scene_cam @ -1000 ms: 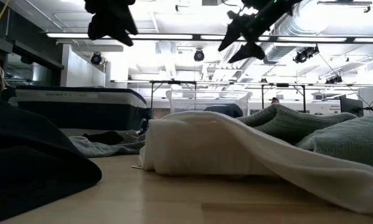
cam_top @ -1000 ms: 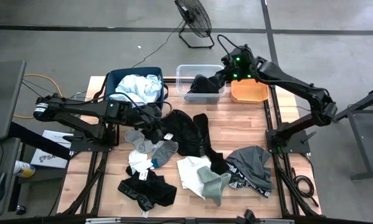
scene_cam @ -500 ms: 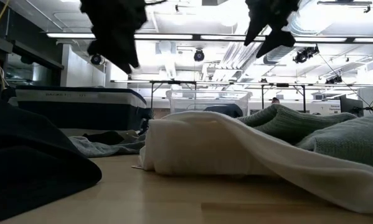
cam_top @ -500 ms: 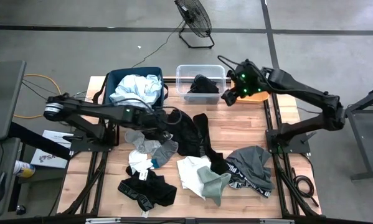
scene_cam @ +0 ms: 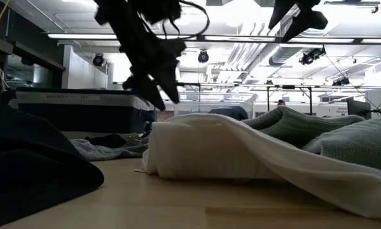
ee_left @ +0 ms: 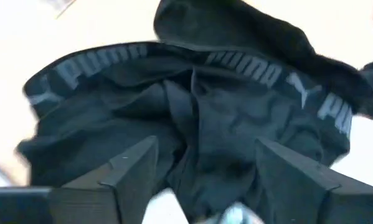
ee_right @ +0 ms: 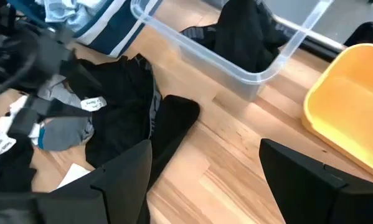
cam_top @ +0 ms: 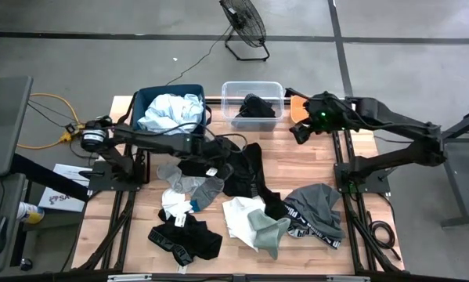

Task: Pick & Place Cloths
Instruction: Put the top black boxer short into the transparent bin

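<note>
Cloths lie scattered on the wooden table (cam_top: pixel 297 160). Among them are a black garment (cam_top: pixel 238 168) with a PUMA waistband (ee_left: pixel 236 62), grey socks (cam_top: pixel 179 178), a white piece (cam_top: pixel 236 211) and a grey piece (cam_top: pixel 316 205). My left gripper (cam_top: pixel 220 160) (ee_left: pixel 205 143) hangs open, tilted down, just over the black garment at the table's middle, with nothing between its fingers. My right gripper (cam_top: pixel 297 131) (ee_right: pixel 206 144) is open and empty, high over the far right of the table, beside the orange tub (ee_right: pixel 354 112). One black cloth (cam_top: pixel 255 104) lies in the clear tub (cam_top: pixel 232 94).
A navy bin (cam_top: pixel 144 102) at the far left holds pale blue cloth (cam_top: pixel 171 110). More black cloth (cam_top: pixel 183 239) lies near the front edge and a grey-green piece (cam_top: pixel 269 231) beside the white one. Bare wood shows between the clear tub and the grey piece.
My left gripper has gone toward the table's right edge and down, from beside the navy bin to just over the black garment. My right gripper has drawn away from above the clear tub toward the table's right edge, still open. The cloths have stayed put.
</note>
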`<action>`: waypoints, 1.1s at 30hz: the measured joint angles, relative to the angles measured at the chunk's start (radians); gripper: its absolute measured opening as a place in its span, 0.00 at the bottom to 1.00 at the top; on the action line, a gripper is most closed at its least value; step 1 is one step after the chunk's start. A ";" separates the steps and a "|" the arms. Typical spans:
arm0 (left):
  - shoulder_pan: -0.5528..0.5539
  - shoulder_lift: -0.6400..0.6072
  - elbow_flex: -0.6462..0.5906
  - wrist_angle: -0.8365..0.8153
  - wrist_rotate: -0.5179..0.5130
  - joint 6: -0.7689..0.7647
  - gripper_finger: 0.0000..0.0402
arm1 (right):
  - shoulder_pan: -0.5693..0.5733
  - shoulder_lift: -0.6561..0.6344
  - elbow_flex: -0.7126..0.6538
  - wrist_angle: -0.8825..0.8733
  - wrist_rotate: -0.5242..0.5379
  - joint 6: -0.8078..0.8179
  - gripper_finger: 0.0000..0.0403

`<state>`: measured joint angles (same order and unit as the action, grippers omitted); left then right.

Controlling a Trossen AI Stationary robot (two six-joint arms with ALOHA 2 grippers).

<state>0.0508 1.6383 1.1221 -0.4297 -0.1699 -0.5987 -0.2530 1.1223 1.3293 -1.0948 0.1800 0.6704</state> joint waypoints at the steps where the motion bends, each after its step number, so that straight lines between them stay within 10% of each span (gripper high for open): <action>1: 0.011 0.014 0.000 0.005 0.011 0.000 0.70 | 0.007 -0.007 0.000 -0.004 0.014 0.006 0.72; 14: 0.061 0.101 -0.001 0.143 0.112 0.019 0.76 | 0.039 -0.072 0.000 -0.008 0.029 -0.033 0.72; 33: 0.067 0.192 -0.001 0.165 0.169 -0.121 0.61 | 0.039 -0.075 0.000 -0.009 0.023 -0.153 0.72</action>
<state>0.1177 1.8304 1.1209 -0.2646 -0.0011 -0.7192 -0.2138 1.0470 1.3293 -1.1034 0.2028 0.5179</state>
